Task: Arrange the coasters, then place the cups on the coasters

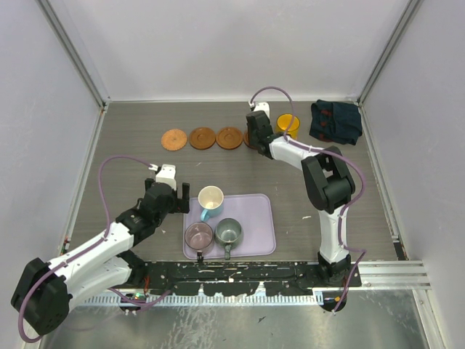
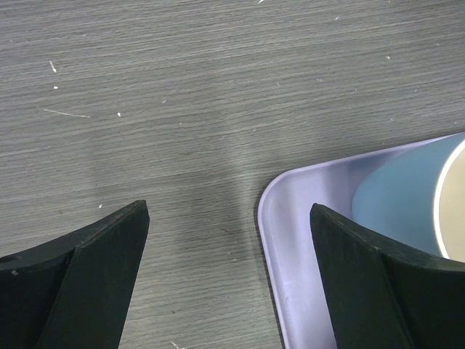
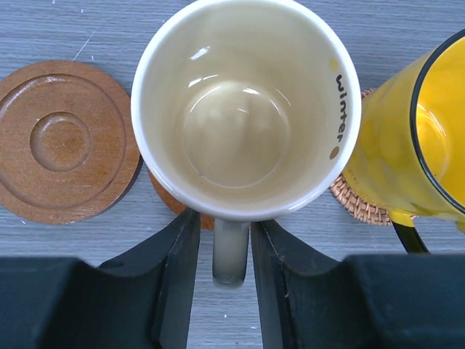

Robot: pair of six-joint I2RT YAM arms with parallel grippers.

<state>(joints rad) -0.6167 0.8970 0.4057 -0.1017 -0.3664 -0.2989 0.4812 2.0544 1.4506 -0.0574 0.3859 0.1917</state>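
Four orange-brown coasters point(image 1: 202, 137) lie in a row at the back. In the right wrist view one coaster point(image 3: 62, 142) lies bare at the left. Beside it the cream cup point(image 3: 245, 109) stands on another coaster point(image 3: 171, 202). My right gripper point(image 3: 224, 225) is open, its fingers either side of the cup's handle point(image 3: 231, 254) with small gaps. The orange-yellow cup point(image 3: 414, 138) stands on a woven coaster point(image 3: 356, 203) to the right. My left gripper point(image 2: 229, 209) is open over the tray's corner point(image 2: 290, 218), next to the light blue cup point(image 2: 396, 203).
The lavender tray point(image 1: 254, 218) near the front holds the light blue cup point(image 1: 210, 200), the mauve cup point(image 1: 198, 235) and the grey-green cup point(image 1: 228, 232). A dark blue cloth point(image 1: 336, 121) lies at the back right corner. Walls close the table on three sides.
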